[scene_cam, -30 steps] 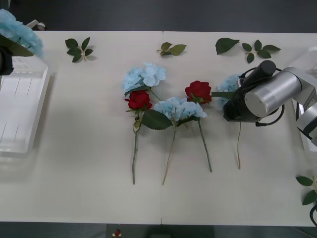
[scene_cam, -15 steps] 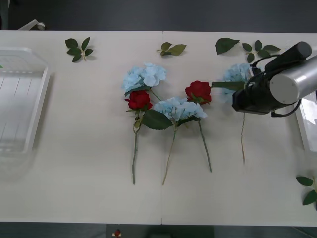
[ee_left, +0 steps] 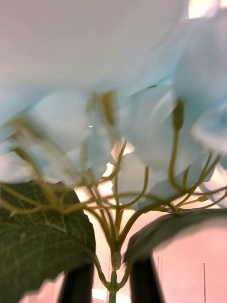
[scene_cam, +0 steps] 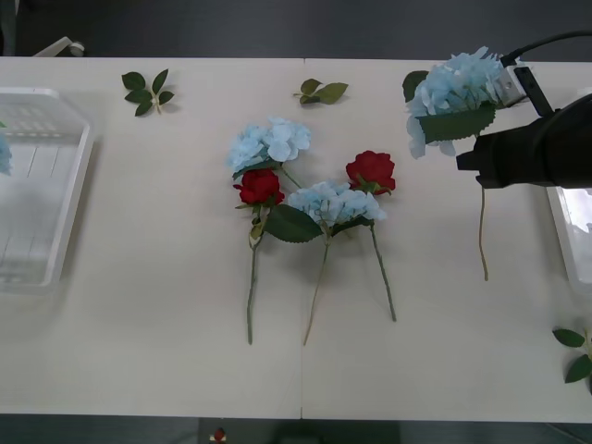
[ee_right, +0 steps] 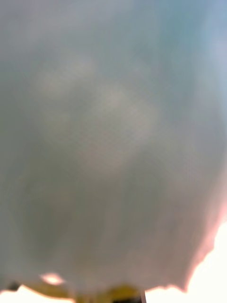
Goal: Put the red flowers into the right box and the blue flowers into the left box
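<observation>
My right gripper [scene_cam: 476,159] holds a blue flower [scene_cam: 458,91] lifted above the table's right side, its stem hanging down. In the left wrist view a second blue flower [ee_left: 118,118] looms close, its stem loose in my left gripper [ee_left: 112,283] between black fingers [ee_left: 78,286]. A sliver of its bloom [scene_cam: 3,153] shows over the left box [scene_cam: 55,240]. Two red flowers [scene_cam: 259,187] [scene_cam: 372,170] and two blue flowers [scene_cam: 270,143] [scene_cam: 335,203] lie together mid-table. The right box [scene_cam: 572,242] sits at the right edge.
Loose green leaf sprigs lie along the far side [scene_cam: 146,91] [scene_cam: 321,91] and at the near right corner [scene_cam: 577,353]. Bare tabletop stretches between the flower cluster and the left box, and along the front edge.
My right arm has raised its blue flower off the table. The left arm's flower has slid from the far left corner to the left edge over the box.
</observation>
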Controlling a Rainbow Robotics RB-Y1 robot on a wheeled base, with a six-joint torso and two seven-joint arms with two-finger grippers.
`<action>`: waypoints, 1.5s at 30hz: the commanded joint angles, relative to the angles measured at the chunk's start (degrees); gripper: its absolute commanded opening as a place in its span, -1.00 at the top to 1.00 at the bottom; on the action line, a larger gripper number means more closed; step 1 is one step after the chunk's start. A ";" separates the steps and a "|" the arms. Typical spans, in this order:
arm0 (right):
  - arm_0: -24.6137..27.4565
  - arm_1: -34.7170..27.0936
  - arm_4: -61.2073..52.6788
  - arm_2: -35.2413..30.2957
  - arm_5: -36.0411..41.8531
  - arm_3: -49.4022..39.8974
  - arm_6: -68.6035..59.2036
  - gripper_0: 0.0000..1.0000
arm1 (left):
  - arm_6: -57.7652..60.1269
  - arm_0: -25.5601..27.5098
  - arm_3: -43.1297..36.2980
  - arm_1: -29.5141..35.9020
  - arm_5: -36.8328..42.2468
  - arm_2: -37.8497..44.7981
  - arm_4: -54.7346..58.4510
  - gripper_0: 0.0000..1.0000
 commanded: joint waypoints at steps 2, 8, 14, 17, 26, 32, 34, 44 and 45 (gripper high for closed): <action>7.65 -0.85 -14.60 -8.52 -2.02 -6.53 11.75 1.00 | -1.58 -1.36 -0.78 0.85 2.07 0.39 2.81 -0.40; 13.89 0.03 -31.91 -13.35 -2.73 -7.06 32.84 1.00 | -2.81 -3.82 -2.80 2.52 12.18 0.83 12.13 -0.69; 14.24 4.16 -39.73 -11.42 -4.75 -6.97 46.82 1.00 | -7.91 -8.31 -3.77 3.22 21.49 -0.05 25.05 -0.80; 13.01 6.62 -41.67 -8.17 -7.03 -6.97 50.42 1.00 | -11.51 -11.03 -4.12 3.22 23.43 -3.12 32.08 -0.81; 4.92 9.17 -45.09 7.65 -20.22 -5.47 50.33 1.00 | -27.77 -10.68 -5.26 -0.82 15.34 -15.69 56.86 -0.80; -1.41 10.66 -49.75 13.28 -19.16 0.77 49.54 1.00 | -41.04 -8.31 -5.35 -4.43 15.08 -21.85 67.94 -0.80; -2.81 11.02 -51.51 14.42 -18.46 2.44 49.10 1.00 | -47.55 -6.73 -5.62 -6.10 15.25 -24.31 71.54 -0.80; -4.84 12.60 -52.65 15.30 -16.44 3.40 42.07 1.00 | -52.61 1.98 -10.19 -12.25 15.25 -29.67 77.96 -0.81; -5.01 12.86 -52.74 15.39 -16.26 3.40 41.89 1.00 | -52.61 2.59 -10.80 -13.57 15.25 -30.11 77.96 -0.81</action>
